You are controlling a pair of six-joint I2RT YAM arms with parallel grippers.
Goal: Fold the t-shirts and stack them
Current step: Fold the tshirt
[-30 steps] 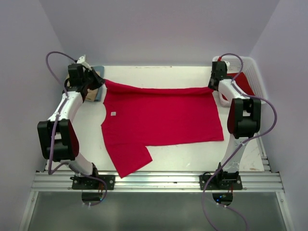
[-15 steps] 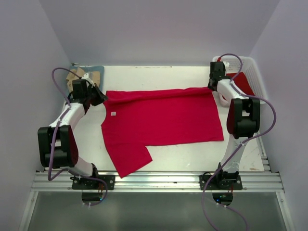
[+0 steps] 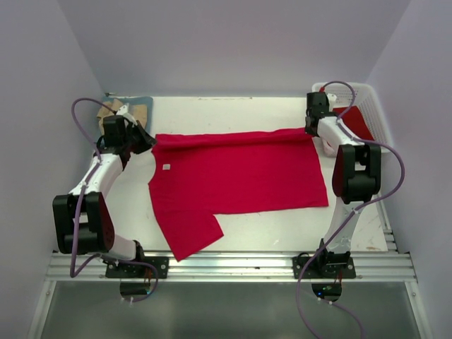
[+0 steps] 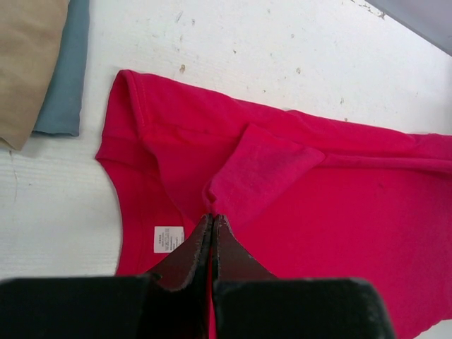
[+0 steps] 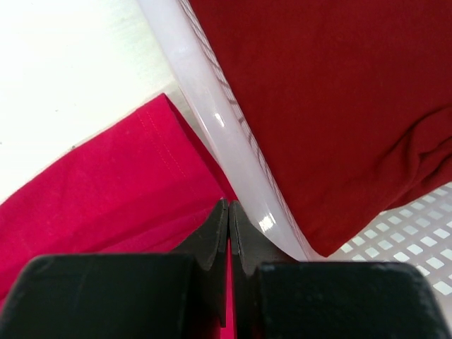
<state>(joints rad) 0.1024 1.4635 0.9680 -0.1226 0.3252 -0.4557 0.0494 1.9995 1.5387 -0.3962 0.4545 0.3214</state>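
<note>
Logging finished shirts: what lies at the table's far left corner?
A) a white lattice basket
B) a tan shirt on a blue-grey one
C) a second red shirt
B: a folded tan cloth shirt lies on a blue-grey cloth shirt, just clear of the spread bright red t-shirt.
</note>
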